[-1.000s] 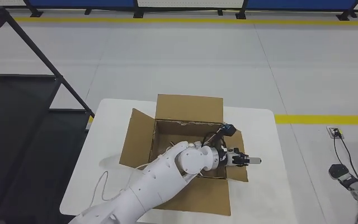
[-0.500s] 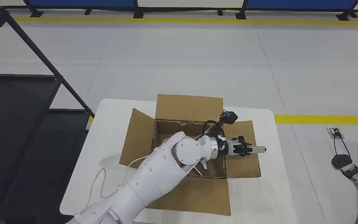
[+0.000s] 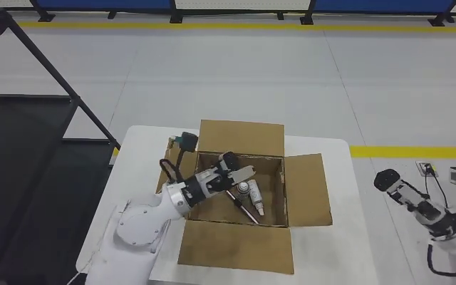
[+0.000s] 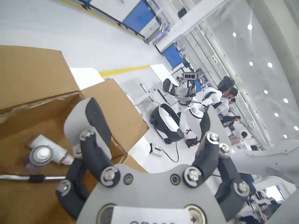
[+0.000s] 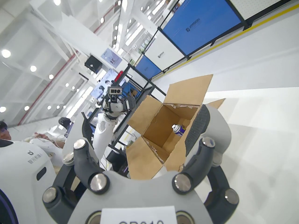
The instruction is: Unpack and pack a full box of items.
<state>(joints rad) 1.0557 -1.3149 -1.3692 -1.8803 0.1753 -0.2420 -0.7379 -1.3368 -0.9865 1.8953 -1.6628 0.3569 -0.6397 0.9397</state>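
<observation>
The left arm has drawn back across the box. Half a second ago it stretched out over the right-hand flap, and now it lies over the box's left side. The right arm has come further in at the right edge of the top view, off the table and well apart from the box.

The left pincer hangs over the open box near its far inner wall. Its fingers are spread wide and nothing is between them (the left wrist view looks straight through the gap to the room beyond). The right pincer is likewise wide open and empty, with the box seen far off between its fingers.

The box stands on the table with all four flaps folded out. Inside, toward the middle, lie a spray can, a white tube just beside it, and a thin rod slanting across the floor of the box.
</observation>
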